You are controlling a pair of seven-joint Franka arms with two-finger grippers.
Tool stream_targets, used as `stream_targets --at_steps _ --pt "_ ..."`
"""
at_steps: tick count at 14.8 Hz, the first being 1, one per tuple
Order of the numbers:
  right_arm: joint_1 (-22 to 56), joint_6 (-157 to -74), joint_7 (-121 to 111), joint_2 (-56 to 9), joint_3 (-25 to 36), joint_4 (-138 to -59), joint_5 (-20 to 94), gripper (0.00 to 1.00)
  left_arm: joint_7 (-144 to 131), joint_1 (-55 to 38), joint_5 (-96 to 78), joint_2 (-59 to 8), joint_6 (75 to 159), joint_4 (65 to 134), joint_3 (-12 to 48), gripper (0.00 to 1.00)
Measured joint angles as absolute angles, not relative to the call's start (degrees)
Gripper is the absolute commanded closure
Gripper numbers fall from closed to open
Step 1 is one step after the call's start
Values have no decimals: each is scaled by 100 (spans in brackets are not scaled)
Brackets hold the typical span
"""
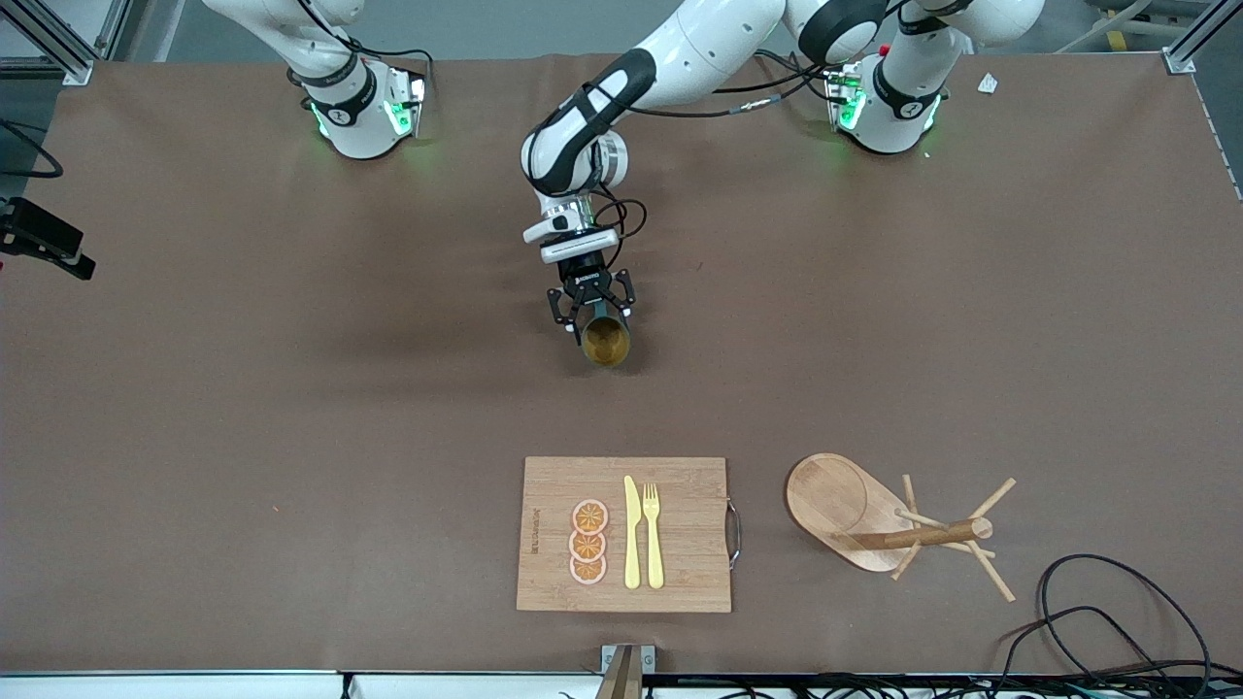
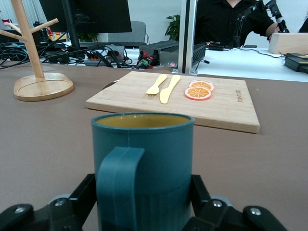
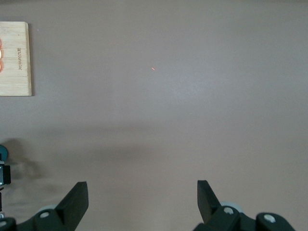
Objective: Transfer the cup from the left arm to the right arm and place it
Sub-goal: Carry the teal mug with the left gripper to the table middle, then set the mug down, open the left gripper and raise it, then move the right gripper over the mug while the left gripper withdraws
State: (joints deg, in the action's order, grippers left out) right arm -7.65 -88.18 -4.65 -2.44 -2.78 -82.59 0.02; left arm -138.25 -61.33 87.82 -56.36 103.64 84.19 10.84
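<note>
the left claw (image 1: pixel 594 313) is clamped on the cup (image 1: pixel 606 339), held mid-worktop (image 1: pixel 291 408) above the surface, farther from the front camera than the cutting board (image 1: pixel 680 573). the right claw (image 3: pixel 142 198) waits, fingers apart, over bare worktop.

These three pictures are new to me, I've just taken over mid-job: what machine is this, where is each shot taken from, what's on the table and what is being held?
Two white robot arms are bolted to a brown table. One picture looks down from a high camera facing them; the other two come from cameras on each arm's wrist.

The left gripper is closed on the cup, a teal mug with a yellow inside, upright near the table's middle. Its wrist view shows the handle facing the camera.

The right gripper is open, high over bare table; that arm waits.

Nearer the front camera lie a cutting board with knife, fork and orange slices, and beside it a wooden mug tree.
</note>
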Motion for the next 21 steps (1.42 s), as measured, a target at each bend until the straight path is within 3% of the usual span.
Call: stream_targets --at_steps 10,16,21 --pt "-765 -8818 -465 -244 -278 -8259 2 0 -13937 -6755 7592 -5348 10101 8214 1334 0" --pt "-764 -8818 -465 -244 -280 -8259 2 0 -12828 -6473 5642 -3984 10032 8090 1286 0" --pt "-758 -8808 -466 -244 -290 -8258 2 0 -10794 -4940 4114 -2789 10032 7993 1257 0"
